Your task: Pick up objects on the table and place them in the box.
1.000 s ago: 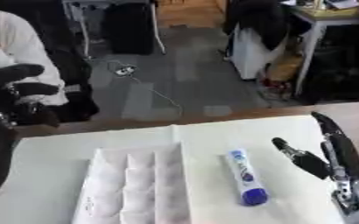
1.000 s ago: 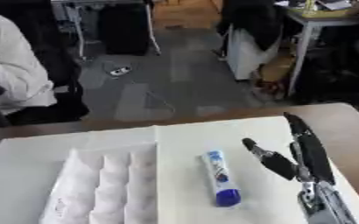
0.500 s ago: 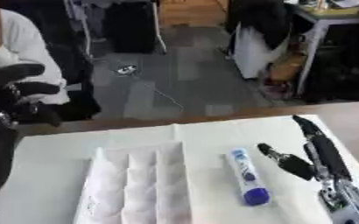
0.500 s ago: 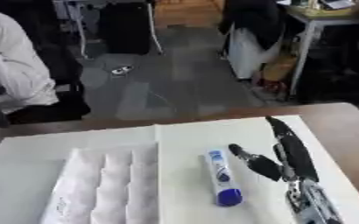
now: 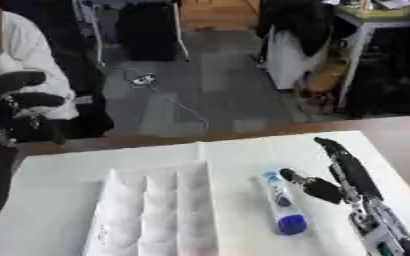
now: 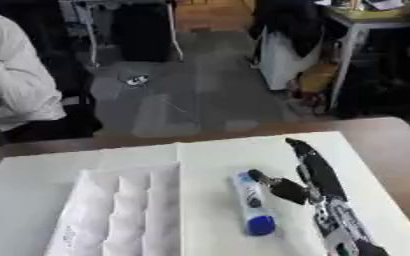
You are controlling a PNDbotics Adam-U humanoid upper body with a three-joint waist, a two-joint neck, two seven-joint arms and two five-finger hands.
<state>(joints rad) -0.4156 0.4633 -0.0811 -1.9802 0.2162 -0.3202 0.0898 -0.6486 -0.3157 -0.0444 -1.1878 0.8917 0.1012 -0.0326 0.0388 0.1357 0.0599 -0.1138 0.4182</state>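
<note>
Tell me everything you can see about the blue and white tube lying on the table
The tube is slim, with a white body bearing blue print and a round blue cap at its near end. It looks like plastic. It lies flat on the white table cover, running lengthwise away from the robot, just right of the white partitioned box. The right hand, open, is close on its right side, thumb reaching toward it; whether they touch cannot be told.

Looked like an office or lab: grey carpet floor [image 5: 200, 75] with a trailing cable [image 5: 169, 97], a desk [image 5: 375, 20] at the far right, dark clothing [image 5: 300, 20] draped beside it.
</note>
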